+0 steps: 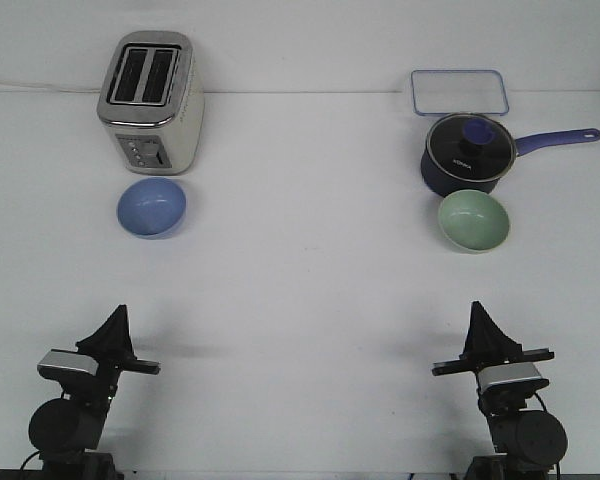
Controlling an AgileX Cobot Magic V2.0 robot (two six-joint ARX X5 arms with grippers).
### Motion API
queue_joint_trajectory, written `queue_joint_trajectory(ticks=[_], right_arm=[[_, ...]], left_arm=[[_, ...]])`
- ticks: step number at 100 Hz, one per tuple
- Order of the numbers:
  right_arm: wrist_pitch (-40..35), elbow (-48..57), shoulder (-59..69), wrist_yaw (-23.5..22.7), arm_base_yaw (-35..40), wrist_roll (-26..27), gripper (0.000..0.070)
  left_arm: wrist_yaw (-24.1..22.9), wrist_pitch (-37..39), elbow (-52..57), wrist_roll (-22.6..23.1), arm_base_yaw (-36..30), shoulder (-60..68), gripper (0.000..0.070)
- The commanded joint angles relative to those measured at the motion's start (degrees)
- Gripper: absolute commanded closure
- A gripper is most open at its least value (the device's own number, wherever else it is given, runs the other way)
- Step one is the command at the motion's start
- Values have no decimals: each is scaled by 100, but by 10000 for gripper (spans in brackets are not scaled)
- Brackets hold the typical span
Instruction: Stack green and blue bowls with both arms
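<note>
Looking forward over the table, you have the blue bowl [151, 207] straight ahead of your left gripper [113, 322] and the green bowl [473, 220] ahead of your right gripper [483, 318]; both claws are clenched.

arm bases: cut off at near edge | left gripper [113, 325], right gripper [482, 322]: jaws shut | toaster [150, 100] buttons: too small to read

Ahead of my left gripper [117, 322]: bowl [151, 207], toaster [151, 101] just behind it. Ahead of my right gripper [481, 320]: second bowl [473, 220], saucepan [467, 152] touching behind, lidded container [459, 92] farthest.
</note>
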Motion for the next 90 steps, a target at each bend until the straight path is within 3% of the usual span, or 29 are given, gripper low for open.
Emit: queue_joint_trajectory(ticks=[1, 41, 58, 90], right_arm=[[85, -11, -4, 17, 7, 55, 700], [85, -11, -4, 26, 7, 59, 700], [81, 22, -4, 389, 7, 267, 700], [-599, 686, 2, 428, 7, 415, 700]], left_arm=[[-7, 61, -111, 4, 9, -11, 690], [-7, 61, -111, 4, 9, -11, 690], [-7, 61, -111, 4, 9, -11, 690], [-7, 61, -111, 4, 9, -11, 690]])
